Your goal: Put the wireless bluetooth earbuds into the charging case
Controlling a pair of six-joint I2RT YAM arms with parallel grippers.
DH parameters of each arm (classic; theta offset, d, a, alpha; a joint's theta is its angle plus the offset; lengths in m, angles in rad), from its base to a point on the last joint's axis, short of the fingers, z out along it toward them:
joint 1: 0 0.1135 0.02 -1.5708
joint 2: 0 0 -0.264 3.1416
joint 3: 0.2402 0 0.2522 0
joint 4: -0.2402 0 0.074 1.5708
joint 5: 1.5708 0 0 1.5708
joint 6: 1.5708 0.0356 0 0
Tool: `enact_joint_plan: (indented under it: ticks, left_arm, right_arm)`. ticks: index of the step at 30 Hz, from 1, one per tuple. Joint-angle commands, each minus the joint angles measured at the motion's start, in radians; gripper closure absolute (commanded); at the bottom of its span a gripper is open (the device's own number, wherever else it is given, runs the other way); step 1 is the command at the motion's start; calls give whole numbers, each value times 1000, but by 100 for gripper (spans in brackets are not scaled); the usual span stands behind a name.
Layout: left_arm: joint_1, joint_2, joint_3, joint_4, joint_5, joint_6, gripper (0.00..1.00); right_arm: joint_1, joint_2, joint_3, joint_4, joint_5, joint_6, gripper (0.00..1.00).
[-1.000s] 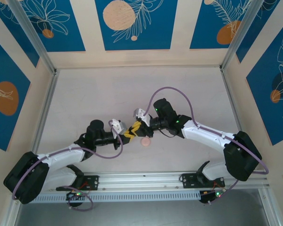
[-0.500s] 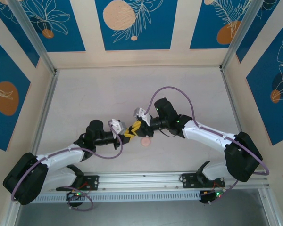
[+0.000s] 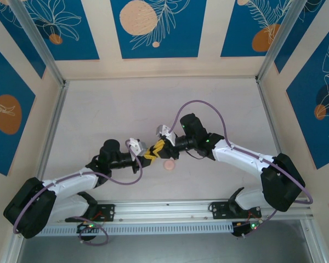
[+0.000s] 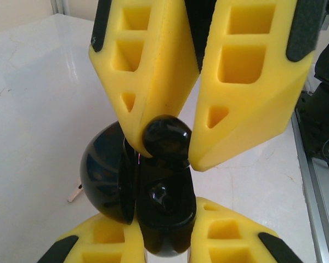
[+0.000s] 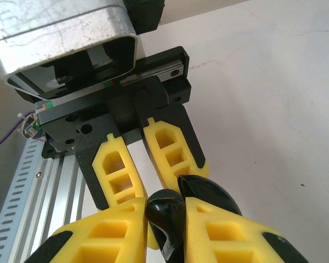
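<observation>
The right jaws, whose yellow fingers (image 4: 167, 71) come down from the top of the left wrist view, are clenched on a round black earbud (image 4: 166, 137) at their very tips. Directly beneath it, at the lower middle of that frame, the left jaws grasp the black charging case (image 4: 164, 219) between their own fingers (image 4: 104, 235). The case is open, with its glossy lid (image 4: 101, 175) swung out to the left. The earbud sits at the top edge of the case body and appears to touch it.

In the top view the two sets of jaws cross just left of centre, a little below the middle of the frame, above the pale counter (image 3: 109, 115). A pink round case (image 3: 169, 165) lies on the counter just below and to the right of them.
</observation>
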State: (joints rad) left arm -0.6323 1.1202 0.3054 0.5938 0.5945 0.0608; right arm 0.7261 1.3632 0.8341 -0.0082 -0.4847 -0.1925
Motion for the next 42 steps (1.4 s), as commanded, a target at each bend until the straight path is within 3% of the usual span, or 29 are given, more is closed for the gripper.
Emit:
enact_joint_plan:
  ticks: [1,13,20,25,31,37,42]
  left_arm:
    - [6,-3,-1,93,30,-1,88]
    - [6,13,-2,107,31,-7,88]
    - [5,26,-7,100,12,-15,88]
    - [5,39,-29,101,-6,14,88]
    - [4,45,-34,48,-10,74,88]
    - [2,32,-78,97,19,146,89]
    - [-3,1,-84,45,22,208,89]
  right_arm:
    - [-1,11,17,-14,-34,-19,79]
    - [0,-66,-15,61,-2,3,79]
    - [-63,-92,-27,82,-39,78,79]
    - [-162,-83,-32,0,-61,177,80]
    - [-202,-40,19,-266,58,266,80]
    - [-243,6,-1,-414,140,393,80]
    - [-279,57,15,-523,195,455,79]
